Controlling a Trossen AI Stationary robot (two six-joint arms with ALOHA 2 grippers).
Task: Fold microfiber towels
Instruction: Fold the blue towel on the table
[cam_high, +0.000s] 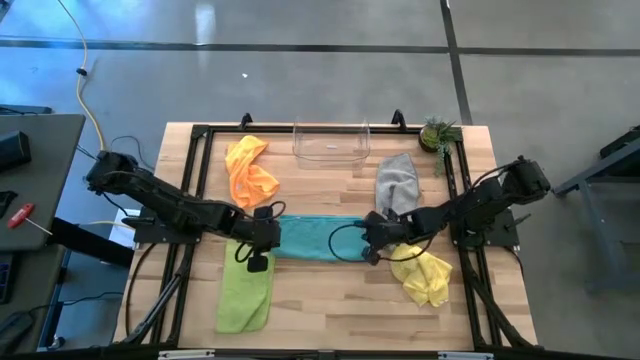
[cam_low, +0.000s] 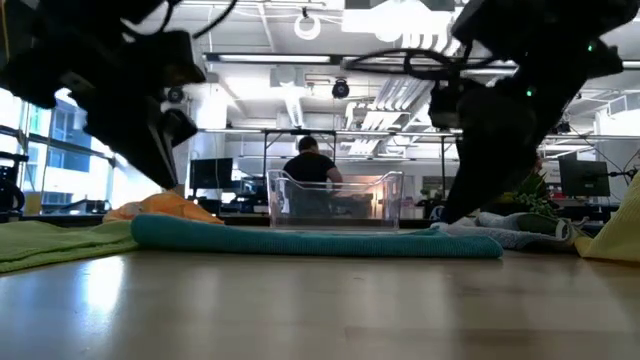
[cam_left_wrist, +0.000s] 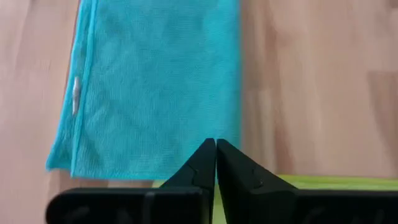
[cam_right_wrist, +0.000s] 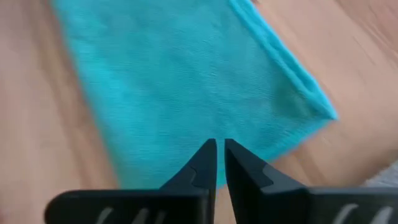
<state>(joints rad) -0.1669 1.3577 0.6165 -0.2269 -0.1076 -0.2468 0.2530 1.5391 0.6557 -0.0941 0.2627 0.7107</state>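
the wooden table (cam_high: 330, 300) carried the teal towel (cam_high: 318, 238), lying flat as a long folded strip in its middle. the left gripper (cam_high: 268, 233) was over its left end, jaws together and empty. the right gripper (cam_high: 376, 236) was over its right end, jaws nearly together, also empty.

Bare table (cam_high: 330, 300) in front; bin (cam_high: 331, 144) blocks rear

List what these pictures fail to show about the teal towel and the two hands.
- Teal towel, high view: both ends are covered by the left hand and right hand.
- Low view: both hands' fingertips show, but not whether the right ones touch the towel.
- Wrist views: the towel runs off the picture edge; whether the shut fingertips pinch cloth cannot be told.
- Right wrist view: the towel is blurred.
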